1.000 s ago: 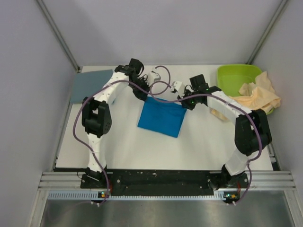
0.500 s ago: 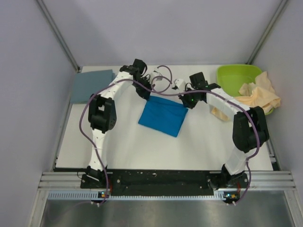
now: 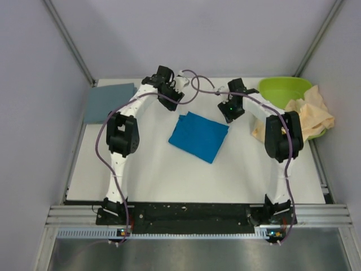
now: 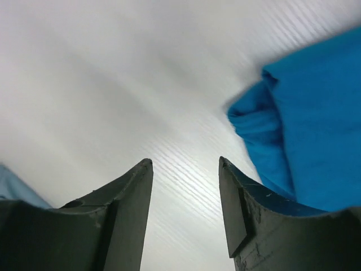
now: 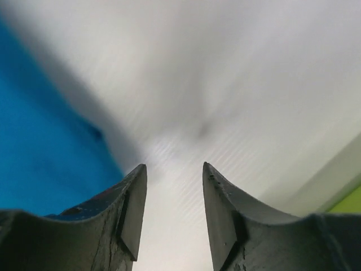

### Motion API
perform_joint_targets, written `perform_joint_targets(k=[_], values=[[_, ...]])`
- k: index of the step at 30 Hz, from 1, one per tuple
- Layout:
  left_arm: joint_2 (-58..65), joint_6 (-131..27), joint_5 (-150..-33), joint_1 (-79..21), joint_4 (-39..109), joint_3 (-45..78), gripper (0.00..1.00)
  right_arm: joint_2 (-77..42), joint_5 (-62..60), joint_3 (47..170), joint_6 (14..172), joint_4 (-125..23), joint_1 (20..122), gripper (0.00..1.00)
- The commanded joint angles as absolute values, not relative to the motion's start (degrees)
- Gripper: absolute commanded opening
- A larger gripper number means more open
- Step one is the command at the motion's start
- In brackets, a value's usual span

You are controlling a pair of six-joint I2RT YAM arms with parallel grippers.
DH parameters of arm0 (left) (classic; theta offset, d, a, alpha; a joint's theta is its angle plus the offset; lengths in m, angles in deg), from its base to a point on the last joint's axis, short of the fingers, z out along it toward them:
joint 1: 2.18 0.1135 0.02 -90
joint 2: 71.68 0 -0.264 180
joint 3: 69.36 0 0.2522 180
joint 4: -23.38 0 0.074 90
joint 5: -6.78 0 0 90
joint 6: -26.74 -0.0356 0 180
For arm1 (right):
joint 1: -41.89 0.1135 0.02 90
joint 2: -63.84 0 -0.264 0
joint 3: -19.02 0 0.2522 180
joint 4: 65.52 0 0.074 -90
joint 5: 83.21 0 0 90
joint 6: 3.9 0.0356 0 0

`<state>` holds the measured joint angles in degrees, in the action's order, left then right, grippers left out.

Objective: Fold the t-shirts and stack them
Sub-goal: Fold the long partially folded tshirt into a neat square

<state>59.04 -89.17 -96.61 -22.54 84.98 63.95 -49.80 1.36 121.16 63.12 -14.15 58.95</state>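
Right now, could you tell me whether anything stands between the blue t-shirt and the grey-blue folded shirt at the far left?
Only the left arm's white forearm: seen from above, it crosses the line from the blue t-shirt to the grey-blue folded shirt. Nothing else visible lies between them.

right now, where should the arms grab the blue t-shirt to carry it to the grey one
Probably its left and right sides, one arm at each side. The blue t-shirt lies flat as a folded rectangle, and the open left gripper and right gripper hang right by those sides.
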Motion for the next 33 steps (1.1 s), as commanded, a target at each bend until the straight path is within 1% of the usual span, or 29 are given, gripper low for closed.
perform_joint_targets(k=[1,3,4,5,7,11,12,14,17,19,21,27,31,33], values=[[58.1,-83.7,-91.6,-20.6,77.7,70.3,0.54,-55.0,10.8,132.0,76.9,-10.4,55.5,0.46],[55.9,-82.2,-96.0,-20.7,79.8,69.6,0.47,-51.9,9.9,132.5,80.2,-10.2,55.6,0.46],[53.0,-82.2,-100.9,-20.9,79.9,67.1,0.44,-49.6,8.0,131.4,82.2,-10.7,55.7,0.46],[50.6,-80.8,-104.3,-21.3,78.8,61.4,0.42,-47.2,7.0,129.6,84.1,-11.8,55.7,0.45],[45.7,-78.7,-110.1,-22.7,76.1,52.0,0.41,-41.0,2.1,123.3,88.4,-14.2,56.0,0.47],[40.7,-73.9,-111.8,-23.1,74.3,39.2,0.44,-34.3,-3.5,109.8,95.0,-16.9,56.1,0.55],[40.2,-73.9,-111.0,-23.2,74.5,37.3,0.42,-33.2,-4.4,107.2,96.4,-18.3,56.2,0.56],[39.2,-74.3,-109.9,-23.2,74.9,34.2,0.33,-31.4,-6.2,101.8,99.0,-22.1,56.5,0.56],[39.4,-76.5,-108.3,-23.8,74.9,30.3,0.29,-31.9,-11.6,96.8,101.9,-31.3,56.4,0.52],[40.5,-77.6,-106.2,-24.2,75.9,28.7,0.24,-34.2,-13.3,96.6,103.8,-36.1,56.4,0.51],[40.9,-78.1,-104.9,-24.4,76.2,26.4,0.24,-37.7,-12.4,98.9,104.4,-37.5,56.5,0.51],[37.4,-78.9,-101.6,-24.5,75.4,18.9,0.24,-49.5,-9.4,111.5,103.0,-31.5,56.4,0.47],[34.5,-80.6,-98.9,-24.4,75.4,14.0,0.25,-53.5,-7.3,118.3,100.5,-29.2,56.4,0.47],[32.8,-81.4,-100.5,-24.3,77.0,13.6,0.27,-54.8,-8.0,121.8,98.3,-27.8,56.4,0.50]])
